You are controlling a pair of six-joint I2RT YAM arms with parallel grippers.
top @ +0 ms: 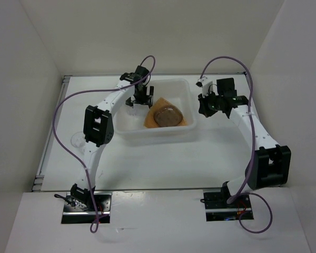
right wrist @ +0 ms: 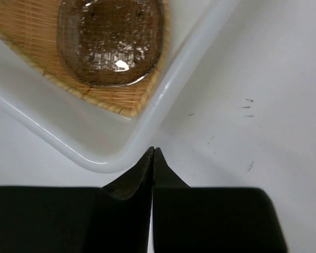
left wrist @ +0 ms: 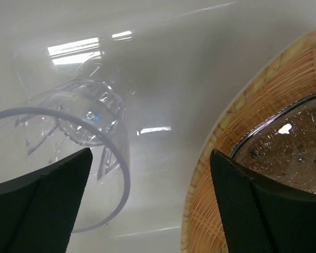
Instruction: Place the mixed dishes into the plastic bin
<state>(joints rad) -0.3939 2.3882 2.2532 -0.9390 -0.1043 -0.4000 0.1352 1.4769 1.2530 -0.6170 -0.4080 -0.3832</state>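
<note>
The plastic bin [top: 155, 136] stands mid-table. In it lies the orange-tan woven plate [top: 183, 121], and a grey speckled plate [top: 166, 116] rests on top of that. My left gripper [top: 139, 100] hangs open over the bin's left part. In the left wrist view a clear ribbed cup [left wrist: 79, 137] stands upright on the bin floor [left wrist: 163, 79], free of the left gripper [left wrist: 150, 174], beside the woven plate [left wrist: 237, 158] and grey plate [left wrist: 295, 147]. My right gripper [top: 206, 105] is shut and empty just outside the bin's right wall. Its tips [right wrist: 154, 150] are by the bin corner [right wrist: 163, 105].
Another clear cup [top: 78, 139] stands on the table at the left, beside the left arm's elbow. White walls enclose the table at the back and on both sides. Bare tabletop [right wrist: 253, 79] lies to the right of the bin.
</note>
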